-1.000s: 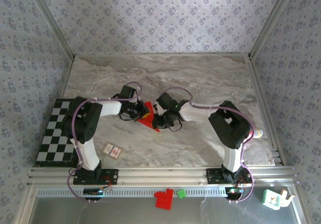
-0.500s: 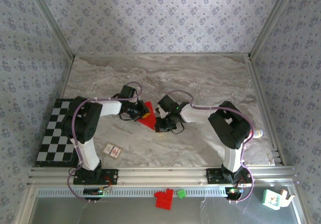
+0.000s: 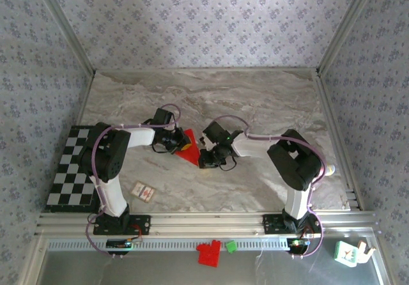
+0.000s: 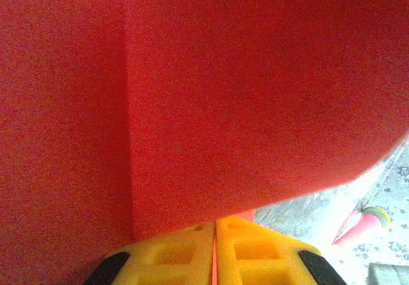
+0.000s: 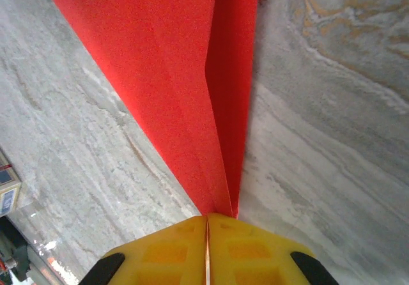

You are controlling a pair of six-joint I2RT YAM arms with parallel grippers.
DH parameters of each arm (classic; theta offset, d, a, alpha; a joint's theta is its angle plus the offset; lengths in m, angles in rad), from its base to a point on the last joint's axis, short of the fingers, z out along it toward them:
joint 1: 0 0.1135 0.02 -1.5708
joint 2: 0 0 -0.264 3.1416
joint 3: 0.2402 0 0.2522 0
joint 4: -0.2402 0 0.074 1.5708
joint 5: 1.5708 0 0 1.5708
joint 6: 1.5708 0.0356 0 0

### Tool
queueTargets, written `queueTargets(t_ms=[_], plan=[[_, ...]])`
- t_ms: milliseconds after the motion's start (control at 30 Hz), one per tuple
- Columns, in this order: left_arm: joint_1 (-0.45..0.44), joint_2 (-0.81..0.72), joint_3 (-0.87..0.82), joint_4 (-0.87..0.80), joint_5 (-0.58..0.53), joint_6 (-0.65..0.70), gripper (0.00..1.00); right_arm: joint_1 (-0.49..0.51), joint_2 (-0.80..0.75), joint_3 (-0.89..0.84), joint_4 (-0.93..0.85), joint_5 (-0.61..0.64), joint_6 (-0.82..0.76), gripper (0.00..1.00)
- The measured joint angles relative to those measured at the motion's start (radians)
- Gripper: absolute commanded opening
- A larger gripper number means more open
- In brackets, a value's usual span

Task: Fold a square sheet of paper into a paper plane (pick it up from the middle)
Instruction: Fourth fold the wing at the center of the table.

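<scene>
A: where's the red paper sheet (image 5: 185, 68) right now?
B: middle of the counter (image 3: 268, 100), folded with a crease, held from both sides. left claw (image 4: 215, 246) is clenched on one edge, right claw (image 5: 207, 240) is clamped on the narrow creased end. can't tell if it's lifted

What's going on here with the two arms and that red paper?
Both arms are handling a thin bright red sheet of paper, creased into a pointed shape, over the middle of the marble-patterned table. The left gripper is shut on one edge of it. The right gripper is shut on its narrow tip. It looks partway folded, not yet a finished plane.
</scene>
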Motion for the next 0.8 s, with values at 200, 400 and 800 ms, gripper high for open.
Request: queueTargets(t_ms=[200,400,800], plan=[[0.000,0.000,0.000,0.000,0.000,0.000,0.11,0.003,-0.032,0.052,0.025,0.005,0.022,0.08],[0.000,0.000,0.000,0.000,0.000,-0.001,0.11,0.004,0.018,0.097,0.050,0.027,0.047,0.05],[-0.001,0.000,0.002,-0.002,0.000,-0.001,0.11,0.003,0.077,0.104,0.044,0.068,0.049,0.04]])
